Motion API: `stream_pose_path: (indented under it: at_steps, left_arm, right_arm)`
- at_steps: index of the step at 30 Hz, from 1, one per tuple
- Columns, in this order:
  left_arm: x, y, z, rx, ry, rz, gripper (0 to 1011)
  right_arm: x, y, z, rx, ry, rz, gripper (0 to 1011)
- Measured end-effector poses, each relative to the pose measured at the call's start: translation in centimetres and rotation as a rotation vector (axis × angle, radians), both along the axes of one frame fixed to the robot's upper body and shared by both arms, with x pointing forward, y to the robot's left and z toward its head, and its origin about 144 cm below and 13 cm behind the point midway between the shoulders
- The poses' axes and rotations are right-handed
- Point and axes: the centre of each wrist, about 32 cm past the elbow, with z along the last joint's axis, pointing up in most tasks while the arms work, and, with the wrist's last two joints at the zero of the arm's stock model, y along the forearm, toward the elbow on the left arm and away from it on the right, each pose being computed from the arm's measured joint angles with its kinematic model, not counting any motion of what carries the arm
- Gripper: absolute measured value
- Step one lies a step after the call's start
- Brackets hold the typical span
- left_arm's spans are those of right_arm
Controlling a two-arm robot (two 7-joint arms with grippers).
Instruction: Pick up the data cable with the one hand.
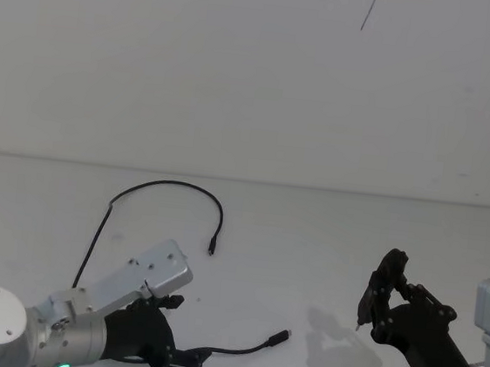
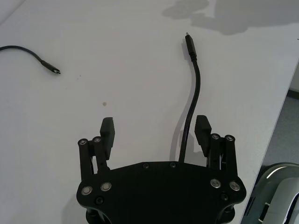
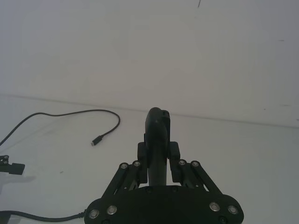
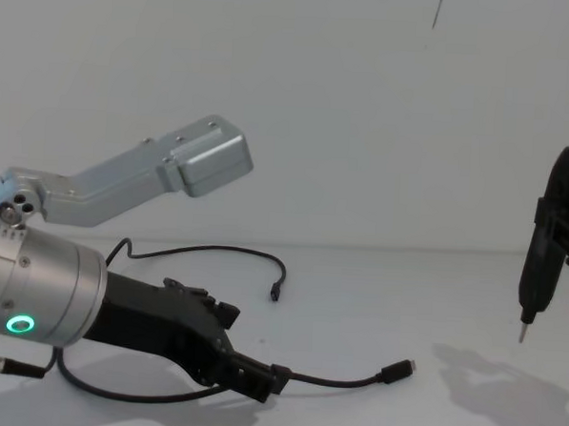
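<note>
A: Long thin black data cable (image 1: 175,184) with small black-and-metal plugs lies slack on the white table (image 1: 326,245). Its near end runs between the jaws of the black left gripper (image 2: 154,123), which are spread, not touching it
B: Looks light, limp, a bit slick. I'd pinch the cord just behind the near plug (image 2: 190,46)
A: Black right gripper (image 3: 159,151) is off to the right, clamped on a slim black pen-like tool (image 3: 158,121)

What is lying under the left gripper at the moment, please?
The data cable runs across the white table between the open fingers of the left gripper; the stretch beneath its body is covered. The right gripper holds a pen-like tool off to the side.
</note>
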Motion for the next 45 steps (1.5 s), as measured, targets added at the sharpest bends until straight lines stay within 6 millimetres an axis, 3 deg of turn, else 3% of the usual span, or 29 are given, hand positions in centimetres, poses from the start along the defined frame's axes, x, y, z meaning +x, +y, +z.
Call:
stream_pose_path:
  at_steps: [9,32,36,45]
  left_arm:
    - [0.06,-0.1,-0.08,0.003,0.001,0.003,841]
    - [0.12,-0.19,-0.14,0.006,0.001,0.006,104]
    - [0.12,-0.2,-0.14,0.006,0.001,0.006,21]
    - [-0.22,0.04,-0.53,-0.001,-0.043,-0.01,21]
  right_arm:
    - [0.0,0.0,0.0,0.0,0.0,0.0,269]
    - [0.0,0.0,0.0,0.0,0.0,0.0,269]
    - [0.0,0.0,0.0,0.0,0.0,0.0,269]
    - [0.02,-0.05,0.03,0.0,-0.001,-0.002,269]
